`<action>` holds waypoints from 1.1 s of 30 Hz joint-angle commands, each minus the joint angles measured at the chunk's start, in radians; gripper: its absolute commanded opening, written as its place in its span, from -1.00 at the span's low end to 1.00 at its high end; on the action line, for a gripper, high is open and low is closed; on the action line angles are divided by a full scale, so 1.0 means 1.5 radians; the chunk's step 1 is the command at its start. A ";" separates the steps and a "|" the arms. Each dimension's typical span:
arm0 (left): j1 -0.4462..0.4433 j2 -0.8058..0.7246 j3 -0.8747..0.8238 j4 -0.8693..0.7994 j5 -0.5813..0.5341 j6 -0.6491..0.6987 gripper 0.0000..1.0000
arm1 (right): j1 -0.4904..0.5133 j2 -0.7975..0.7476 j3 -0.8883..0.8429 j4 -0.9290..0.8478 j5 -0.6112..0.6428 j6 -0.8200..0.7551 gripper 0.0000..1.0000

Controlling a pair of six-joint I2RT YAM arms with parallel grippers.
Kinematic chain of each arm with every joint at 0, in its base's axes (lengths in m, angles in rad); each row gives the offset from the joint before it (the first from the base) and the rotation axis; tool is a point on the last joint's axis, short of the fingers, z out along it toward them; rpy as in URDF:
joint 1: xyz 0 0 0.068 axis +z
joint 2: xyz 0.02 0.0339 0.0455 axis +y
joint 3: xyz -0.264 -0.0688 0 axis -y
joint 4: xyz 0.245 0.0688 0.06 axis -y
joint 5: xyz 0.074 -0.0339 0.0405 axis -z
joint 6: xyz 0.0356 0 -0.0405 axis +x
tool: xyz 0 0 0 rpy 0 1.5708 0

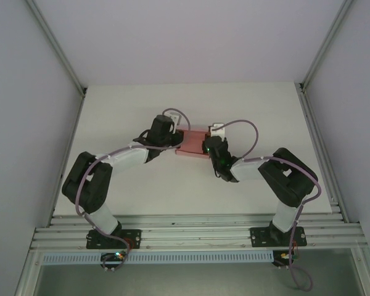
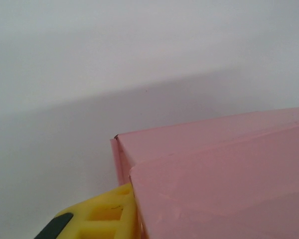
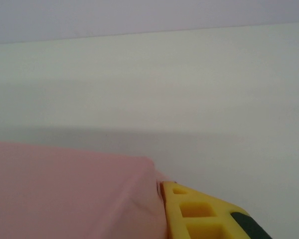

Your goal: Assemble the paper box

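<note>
— Where was the paper box (image 1: pixel 194 150) just then?

— Folded up into a small pink box in the middle of the worktop (image 1: pixel 246 111), lying between my two pincers.

— Why one pincer at each end?

— To steady the end walls, I'd judge, so the thin card would hold its shape. My left pincer (image 1: pixel 177 140) sat at the box's left end and my right pincer (image 1: pixel 208 148) at its right end.

— Were you gripping it?

— I couldn't tell. The left finger (image 2: pixel 107 219) lay against the outside of a corner wall, and the right finger (image 3: pixel 199 209) did the same. Each one's partner was hidden behind the card, so I couldn't say whether the jaws were clamped on the wall or merely beside it.

— And your arms?

— Both elbows were bent outward, with the forearms reaching in toward the centre and the wrists raised at the box.
</note>
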 commanded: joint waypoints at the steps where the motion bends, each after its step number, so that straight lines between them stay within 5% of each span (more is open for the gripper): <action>1: -0.016 -0.017 -0.031 0.037 0.043 0.012 -0.58 | 0.028 0.000 -0.028 0.022 0.006 0.023 -0.64; 19: -0.024 -0.053 -0.084 0.011 0.036 0.026 -0.43 | 0.051 -0.005 -0.062 -0.027 0.008 0.048 -0.50; 33: -0.035 -0.093 -0.096 -0.010 0.015 0.050 -0.03 | 0.052 -0.070 -0.074 -0.126 -0.037 0.059 0.11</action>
